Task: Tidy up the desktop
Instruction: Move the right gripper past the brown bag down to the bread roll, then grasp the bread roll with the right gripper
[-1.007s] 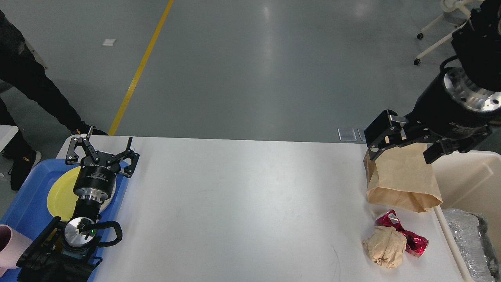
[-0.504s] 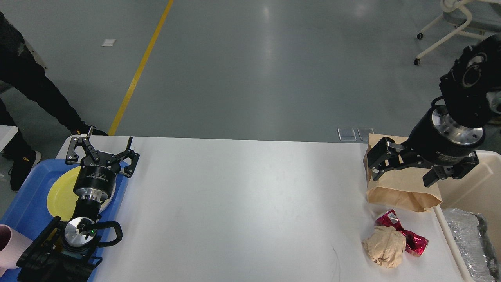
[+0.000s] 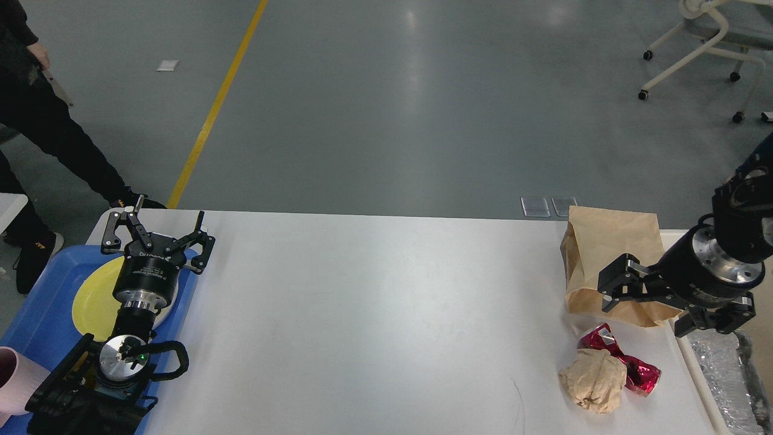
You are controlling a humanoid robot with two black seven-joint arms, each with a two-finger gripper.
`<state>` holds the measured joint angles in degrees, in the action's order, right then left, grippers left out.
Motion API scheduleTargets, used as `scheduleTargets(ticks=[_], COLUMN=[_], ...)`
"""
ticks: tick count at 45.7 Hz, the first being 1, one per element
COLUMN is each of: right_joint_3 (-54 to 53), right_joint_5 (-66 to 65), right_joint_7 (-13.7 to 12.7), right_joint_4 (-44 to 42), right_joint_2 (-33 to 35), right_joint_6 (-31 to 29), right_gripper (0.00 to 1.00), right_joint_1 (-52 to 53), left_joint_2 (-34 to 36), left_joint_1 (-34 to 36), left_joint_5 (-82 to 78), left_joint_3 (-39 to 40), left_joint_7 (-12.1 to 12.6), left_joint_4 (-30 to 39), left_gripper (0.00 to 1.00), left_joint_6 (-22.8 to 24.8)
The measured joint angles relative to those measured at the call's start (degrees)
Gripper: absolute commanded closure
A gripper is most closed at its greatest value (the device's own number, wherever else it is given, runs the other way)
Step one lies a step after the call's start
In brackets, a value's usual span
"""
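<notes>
The white tabletop [image 3: 374, 314] filled the lower middle of the head view, its near edge cut off by the frame. At its right end a brown paper bag [image 3: 607, 254] stood upright, and nearer the camera a crumpled brown paper ball [image 3: 595, 382] lay touching a crushed red foil wrapper [image 3: 628, 362], which it partly hid. The right gripper [image 3: 655, 305] hung in front of the bag's lower right corner, its jaws spread wide and holding nothing; whether either finger touched the bag could not be told. Past the tabletop's right edge, crinkled silver foil [image 3: 721, 368] showed only in part. At the left, the left gripper [image 3: 157, 238] hovered with jaws wide over a yellow plate [image 3: 93, 296] on a blue tray [image 3: 36, 326], the arm covering much of the plate. A pink cup [image 3: 15, 377] was cut off at the left edge.
</notes>
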<state>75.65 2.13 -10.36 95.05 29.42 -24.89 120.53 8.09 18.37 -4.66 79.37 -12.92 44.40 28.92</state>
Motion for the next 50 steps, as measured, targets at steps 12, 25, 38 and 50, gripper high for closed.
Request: scheduleTargets(ticks=[12,25,38,50], right_joint_3=[-0.25,-6.65,-19.91,-22.35], right_joint_5=[0.45,0.76,0.72,0.72], right_joint_7=[-0.01,0.05,0.08,0.06], right_joint_4=[-3.01,-11.28,-18.79,-27.56], right_joint_2=[0.18,1.81,1.69,0.85], right_joint_6=[8.91,11.73,11.79,11.79], right_gripper=[0.0,0.0,0.0,0.0], right_joint_1=[-10.86,-25.02,-39.93,-47.39], left_joint_2=[-0.01,-0.01,-0.03,-0.05], left_joint_1=[0.0,0.0,0.0,0.0], left_joint_5=[0.0,-0.01,-0.01,0.0], left_joint_3=[0.0,0.0,0.0,0.0], left_joint_7=[0.0,0.0,0.0,0.0], left_joint_4=[0.0,0.03,0.04,0.06], left_gripper=[0.04,0.04,0.04,0.04], left_joint_6=[0.0,0.0,0.0,0.0])
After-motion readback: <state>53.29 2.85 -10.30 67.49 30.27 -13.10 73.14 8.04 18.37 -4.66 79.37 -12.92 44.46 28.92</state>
